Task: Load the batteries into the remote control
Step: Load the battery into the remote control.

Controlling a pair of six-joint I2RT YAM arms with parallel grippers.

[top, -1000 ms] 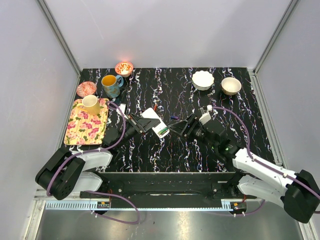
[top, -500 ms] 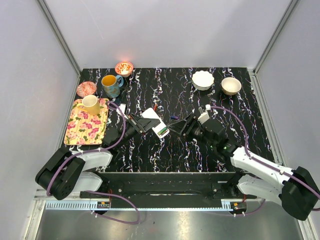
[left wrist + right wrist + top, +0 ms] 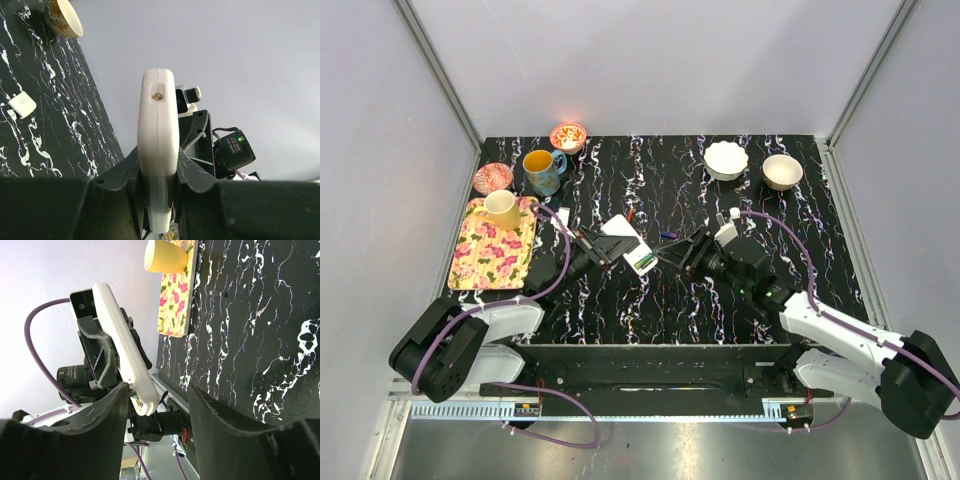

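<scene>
Right gripper is closing its fingers beside the remote control held above the black marbled table.

At far left, a yellow cup sits on a floral tray, with a blue mug behind it. A small white square piece lies on the tabletop near the right arm. Near centre, the left gripper clamps the white handset edge-on between both fingers. Facing it from the right, the right gripper's fingers stand wide apart with nothing between them. A white bowl and a beige bowl sit at the right rear.
</scene>
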